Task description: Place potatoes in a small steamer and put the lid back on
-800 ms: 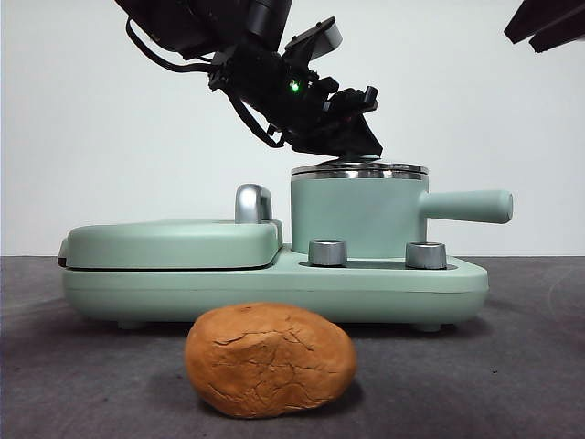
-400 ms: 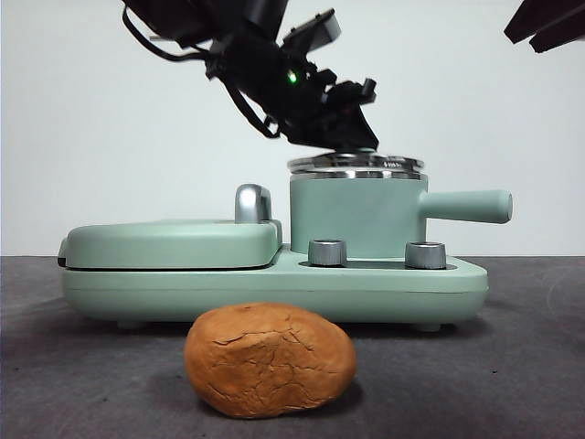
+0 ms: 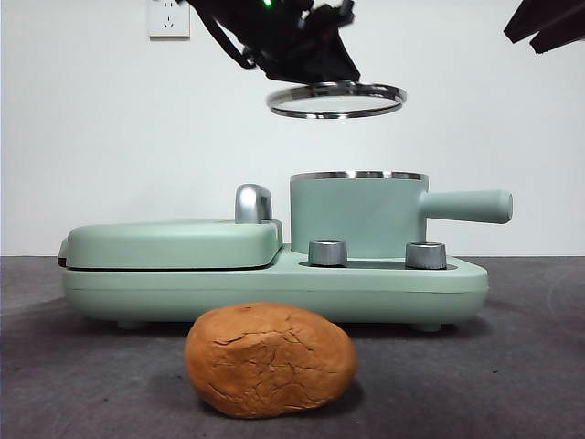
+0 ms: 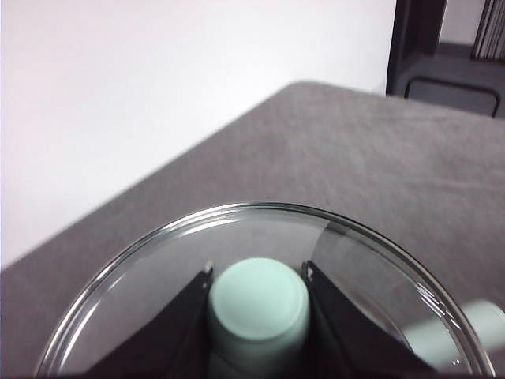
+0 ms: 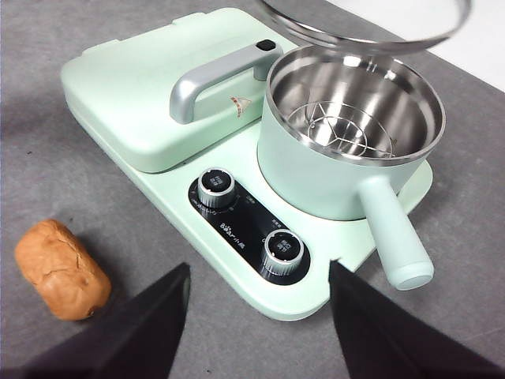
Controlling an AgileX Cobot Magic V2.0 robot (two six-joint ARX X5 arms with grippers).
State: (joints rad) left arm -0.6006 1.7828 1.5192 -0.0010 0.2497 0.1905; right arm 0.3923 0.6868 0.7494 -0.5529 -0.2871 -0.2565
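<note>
The left pincer (image 4: 256,276) grips the mint knob of the glass lid (image 3: 336,99), holding it in the air above the open steamer pot (image 3: 356,215), clear of its rim. The potato (image 3: 271,360) lies on the grey table (image 3: 512,366), well below that pincer and in front of the appliance. The right pincer (image 5: 260,280) hangs spread apart and empty above the table, the potato far below and to the left of it.

lid (image 3: 336,100) above steamer (image 3: 358,216), potato (image 3: 271,360) in front

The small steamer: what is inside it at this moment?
Inside the small steamer only a wire rack on its steel bottom shows. The near inner wall is hidden behind the rim. The potato lies outside, on the table.
</note>
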